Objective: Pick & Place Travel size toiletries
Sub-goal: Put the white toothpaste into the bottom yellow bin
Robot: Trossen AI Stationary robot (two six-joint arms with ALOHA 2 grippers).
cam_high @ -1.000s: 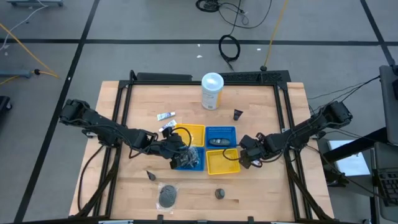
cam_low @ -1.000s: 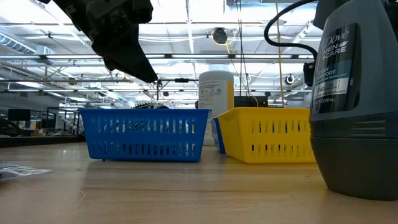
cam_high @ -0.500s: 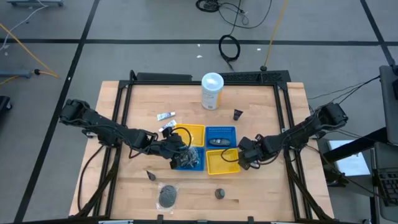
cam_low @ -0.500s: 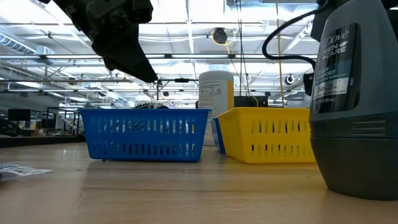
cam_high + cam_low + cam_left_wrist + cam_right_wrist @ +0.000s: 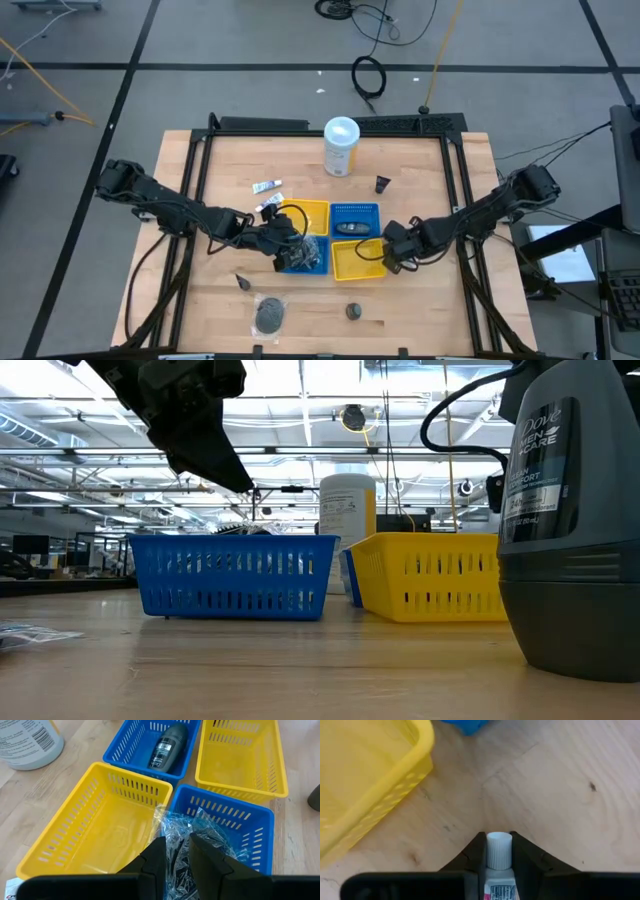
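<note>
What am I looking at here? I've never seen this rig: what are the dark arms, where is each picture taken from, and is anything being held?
Two dark robot arms work at a wooden table. One picture looks straight down, one sits at tabletop height, and one camera rides on each wrist. In the middle stand four small baskets, two blue and two yellow. The left claw is over a blue basket, closed on a crinkly clear wrapper. The right claw is beside a yellow basket, pinching a small white tube by its ribbed cap. A grey deodorant lies in the other blue basket. A tall white canister stands at the back.
</note>
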